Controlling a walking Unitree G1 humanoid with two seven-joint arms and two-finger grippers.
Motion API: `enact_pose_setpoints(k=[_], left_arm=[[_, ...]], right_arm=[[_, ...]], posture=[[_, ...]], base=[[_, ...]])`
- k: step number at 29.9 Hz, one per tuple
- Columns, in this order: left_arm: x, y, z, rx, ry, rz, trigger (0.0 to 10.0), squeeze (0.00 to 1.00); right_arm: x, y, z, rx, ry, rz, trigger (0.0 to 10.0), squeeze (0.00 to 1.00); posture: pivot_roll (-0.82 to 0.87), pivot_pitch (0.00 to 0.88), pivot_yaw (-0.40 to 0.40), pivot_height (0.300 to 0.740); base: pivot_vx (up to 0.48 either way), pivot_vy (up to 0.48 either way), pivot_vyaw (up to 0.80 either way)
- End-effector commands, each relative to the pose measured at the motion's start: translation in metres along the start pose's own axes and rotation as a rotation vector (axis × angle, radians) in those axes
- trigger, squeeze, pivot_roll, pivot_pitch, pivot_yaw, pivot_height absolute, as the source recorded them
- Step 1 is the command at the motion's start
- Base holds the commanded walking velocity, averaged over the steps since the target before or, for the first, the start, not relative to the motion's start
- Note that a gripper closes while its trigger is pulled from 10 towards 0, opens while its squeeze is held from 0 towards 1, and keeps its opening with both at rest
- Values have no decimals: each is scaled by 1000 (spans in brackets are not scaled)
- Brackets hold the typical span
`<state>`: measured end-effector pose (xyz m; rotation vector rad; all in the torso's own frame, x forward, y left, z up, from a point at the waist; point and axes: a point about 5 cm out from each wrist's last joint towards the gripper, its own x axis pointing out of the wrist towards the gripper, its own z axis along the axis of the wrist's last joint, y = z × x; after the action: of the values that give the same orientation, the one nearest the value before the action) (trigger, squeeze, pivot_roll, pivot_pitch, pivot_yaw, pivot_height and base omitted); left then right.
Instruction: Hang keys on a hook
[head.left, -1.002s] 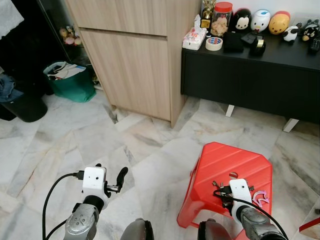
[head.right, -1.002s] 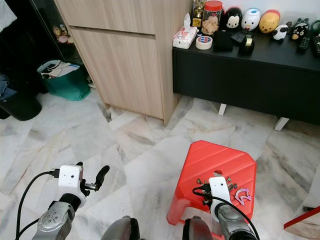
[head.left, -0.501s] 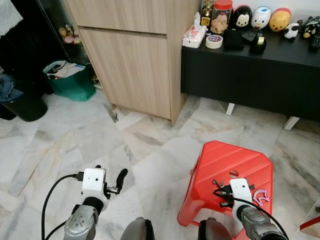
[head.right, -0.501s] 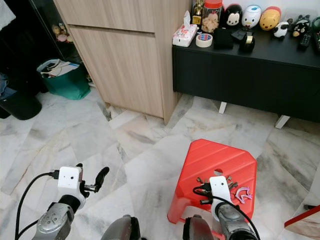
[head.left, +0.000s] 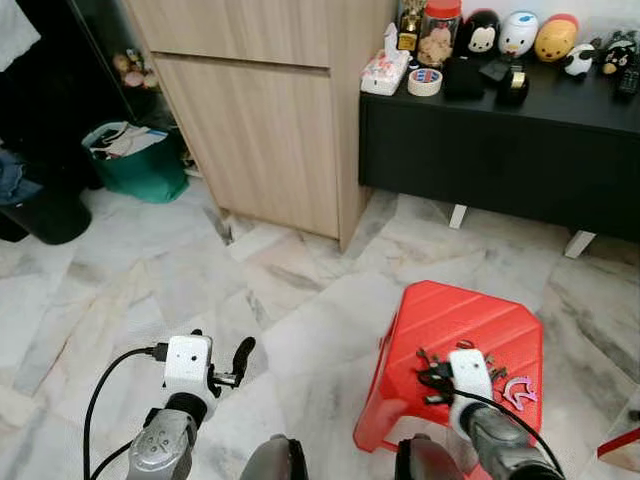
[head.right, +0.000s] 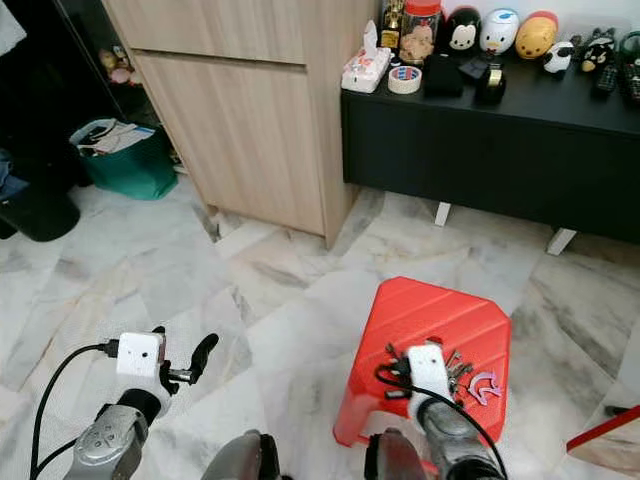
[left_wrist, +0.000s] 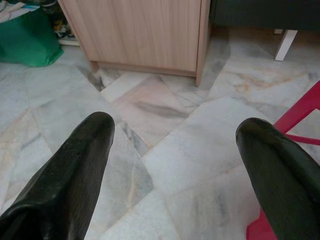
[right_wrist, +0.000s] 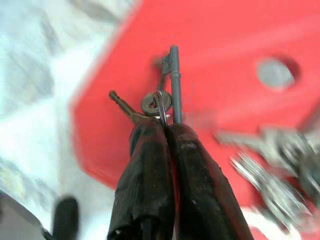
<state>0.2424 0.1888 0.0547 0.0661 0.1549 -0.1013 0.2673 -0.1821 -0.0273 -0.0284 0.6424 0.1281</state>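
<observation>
The right gripper (right_wrist: 167, 125) is hovering over the red stool (head.left: 455, 320), its jaws pressing together on the keys (right_wrist: 167, 92), which are sticking out just past the tips. More keys and a pink tag (head.left: 519, 393) are lying on the stool beside it. The left gripper (left_wrist: 175, 145) is hanging over the marble floor (head.left: 200, 280) with its jaws wide apart, holding nothing.

Pale marble floor (head.left: 150, 270), light wood cabinet (head.left: 270, 110) beside a black sideboard (head.left: 500, 150).
</observation>
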Motion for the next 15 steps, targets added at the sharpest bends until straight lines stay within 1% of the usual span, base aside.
enact_pose_setpoints(k=[1,3,5,7,9,11,12,13,14,15], left_arm=[[-2,2,-5,15,29,7,10000,0],[-2,2,-8,27,35,4,10000,0],[-2,2,-9,25,38,4,10000,0],[-2,1,-10,29,40,3,10000,0],[0,1,-10,30,40,3,10000,0],[0,1,-10,31,39,5,10000,0],[0,1,-11,30,37,8,10000,0],[1,0,-11,29,37,9,10000,0],[2,0,-11,29,37,9,10000,0],[2,-1,-12,28,37,10,10000,0]], right_arm=[[2,4,13,33,-75,10,0,0],[4,10,19,81,-119,13,0,0],[4,12,21,93,-131,11,0,0],[3,11,30,110,-209,-14,0,0],[1,7,40,133,-290,-61,0,0],[-1,0,47,175,-352,-143,0,0],[-5,-6,54,221,-410,-208,0,0],[-7,-9,56,241,-435,-231,0,0],[-8,-11,58,235,-454,-260,0,0],[-11,-14,61,220,-476,-293,2980,0]], posture=[[90,113,84,647],[88,110,81,647],[82,106,79,647],[83,104,77,647],[80,98,69,647],[80,98,69,647],[67,89,60,647],[67,89,60,647],[66,86,58,647],[65,85,56,647]], base=[[0,0,0],[0,0,0],[0,0,0],[0,0,0],[0,0,0],[0,0,0],[0,0,0],[0,0,0],[0,0,0],[0,0,0]])
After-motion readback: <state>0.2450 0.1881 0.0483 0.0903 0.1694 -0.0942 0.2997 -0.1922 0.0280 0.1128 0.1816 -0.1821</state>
